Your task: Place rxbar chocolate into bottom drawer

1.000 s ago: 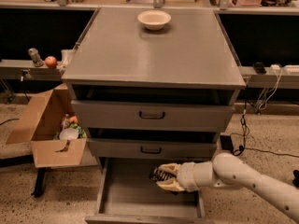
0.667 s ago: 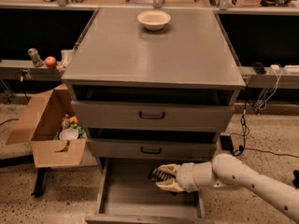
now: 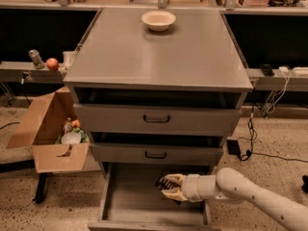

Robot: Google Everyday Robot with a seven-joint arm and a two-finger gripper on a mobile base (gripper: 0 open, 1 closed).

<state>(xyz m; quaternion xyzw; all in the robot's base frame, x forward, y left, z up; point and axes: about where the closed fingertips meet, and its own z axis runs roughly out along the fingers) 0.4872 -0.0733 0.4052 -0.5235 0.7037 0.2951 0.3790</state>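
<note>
Above the grey floor of the open bottom drawer (image 3: 134, 197), the hand (image 3: 170, 187) grips the black rxbar chocolate (image 3: 160, 181).

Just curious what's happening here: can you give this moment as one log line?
stage: placing | end effector: low over open bottom drawer | rxbar chocolate: at its tip

Smooth plastic jaws over matt metal bottom drawer (image 3: 134, 198) clasp the rxbar chocolate (image 3: 160, 181).
</note>
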